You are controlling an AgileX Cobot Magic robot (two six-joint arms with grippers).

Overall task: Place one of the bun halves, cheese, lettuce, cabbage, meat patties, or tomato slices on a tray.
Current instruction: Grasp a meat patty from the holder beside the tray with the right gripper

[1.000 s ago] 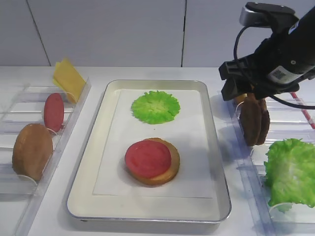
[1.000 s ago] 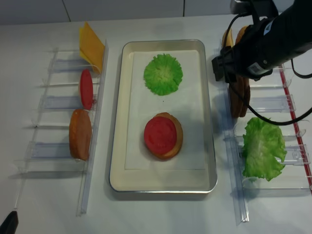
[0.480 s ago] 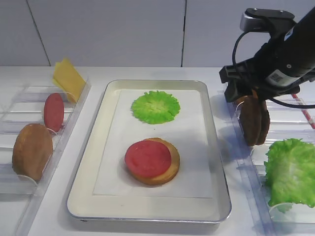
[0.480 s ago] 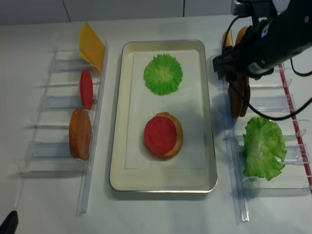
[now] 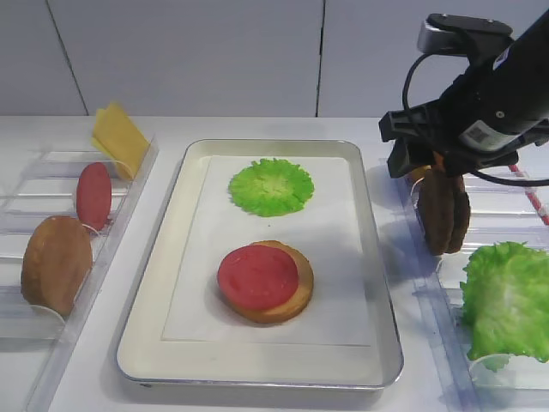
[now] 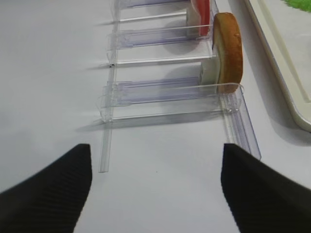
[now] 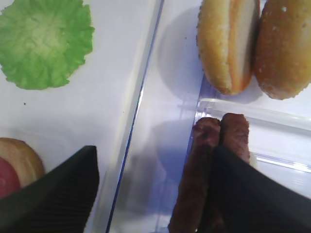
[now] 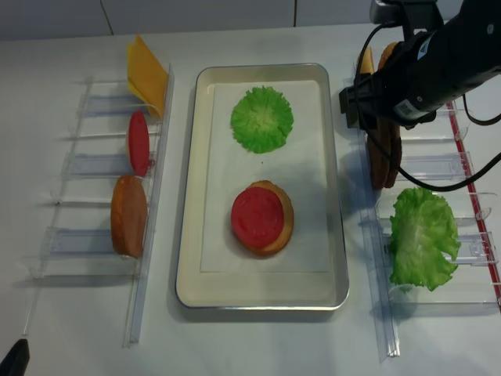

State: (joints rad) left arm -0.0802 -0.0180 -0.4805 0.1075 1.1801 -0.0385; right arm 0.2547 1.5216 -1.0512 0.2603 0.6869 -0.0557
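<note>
The right gripper [image 7: 153, 187] hangs wide open, holding nothing, directly above the meat patties [image 7: 206, 170]; they stand on edge, one finger [image 7: 252, 194] overlapping them.

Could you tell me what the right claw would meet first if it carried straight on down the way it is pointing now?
Most likely the meat patties, standing on edge in the clear rack. The right claw is open above them, one finger right over them; depth is hard to judge.
</note>
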